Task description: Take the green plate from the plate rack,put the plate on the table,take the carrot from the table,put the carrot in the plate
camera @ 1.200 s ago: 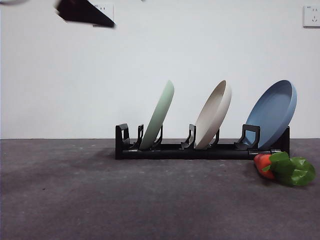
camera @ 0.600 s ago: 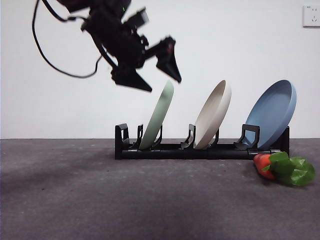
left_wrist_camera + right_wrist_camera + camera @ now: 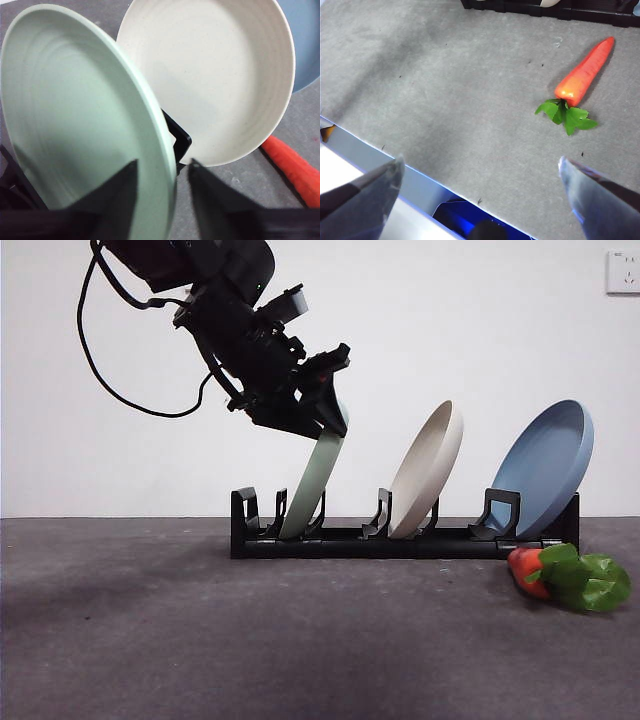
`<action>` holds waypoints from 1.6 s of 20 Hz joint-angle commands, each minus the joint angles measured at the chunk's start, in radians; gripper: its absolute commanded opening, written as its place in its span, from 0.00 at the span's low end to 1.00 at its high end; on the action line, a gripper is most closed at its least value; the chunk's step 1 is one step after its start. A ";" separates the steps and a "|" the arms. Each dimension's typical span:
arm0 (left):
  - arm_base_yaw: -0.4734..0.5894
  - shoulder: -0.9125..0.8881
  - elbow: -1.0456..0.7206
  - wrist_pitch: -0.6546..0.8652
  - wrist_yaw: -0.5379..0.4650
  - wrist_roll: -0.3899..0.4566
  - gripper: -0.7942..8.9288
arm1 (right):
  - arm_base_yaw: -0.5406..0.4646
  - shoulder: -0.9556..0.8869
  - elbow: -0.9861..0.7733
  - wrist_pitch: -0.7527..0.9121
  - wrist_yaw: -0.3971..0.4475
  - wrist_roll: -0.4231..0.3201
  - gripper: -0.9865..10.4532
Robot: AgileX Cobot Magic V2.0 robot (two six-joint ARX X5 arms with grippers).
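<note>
White wall backs the dark grey table, where the plate rack holds three leaning plates. At the rack's end slot stands the green plate, beside the beige plate and blue plate. The left gripper straddles the green plate's upper rim, jaws spread on either side. The right gripper hangs wide open above the table near the carrot
</note>
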 commanded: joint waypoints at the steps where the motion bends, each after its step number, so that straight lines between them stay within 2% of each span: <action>1: -0.003 0.016 -0.001 -0.001 0.038 0.011 0.07 | 0.002 0.000 0.003 0.002 0.002 0.006 0.64; 4: -0.003 0.016 -0.001 0.000 0.078 0.006 0.07 | 0.002 0.000 0.003 0.001 0.002 0.006 0.64; 8: 0.000 -0.003 -0.001 -0.005 0.080 -0.001 0.07 | 0.002 0.000 0.003 0.001 0.002 0.006 0.64; 15: 0.005 -0.177 0.005 -0.035 0.075 -0.004 0.07 | 0.002 0.000 0.003 0.002 0.002 0.005 0.64; 18: -0.009 -0.281 0.005 -0.129 0.076 0.005 0.07 | 0.002 0.000 0.003 0.002 0.002 0.005 0.64; 20: -0.029 -0.358 0.005 -0.257 0.066 0.034 0.08 | 0.002 0.000 0.003 0.002 0.002 0.005 0.64; 21: -0.046 -0.399 0.005 -0.334 0.026 0.053 0.08 | 0.002 0.000 0.003 0.002 0.002 0.005 0.64; 25: -0.193 -0.496 0.005 -0.598 -0.251 0.169 0.08 | 0.002 0.000 0.003 0.003 0.003 0.006 0.64; 27: -0.288 -0.496 0.001 -0.695 -0.330 0.196 0.08 | 0.002 0.000 0.003 0.003 0.003 0.006 0.64; 29: -0.373 -0.494 -0.037 -0.703 -0.385 0.214 0.08 | 0.002 0.000 0.003 0.003 0.003 0.006 0.64; 32: -0.478 -0.485 -0.159 -0.637 -0.489 0.213 0.08 | 0.002 0.005 0.003 0.003 0.003 0.005 0.64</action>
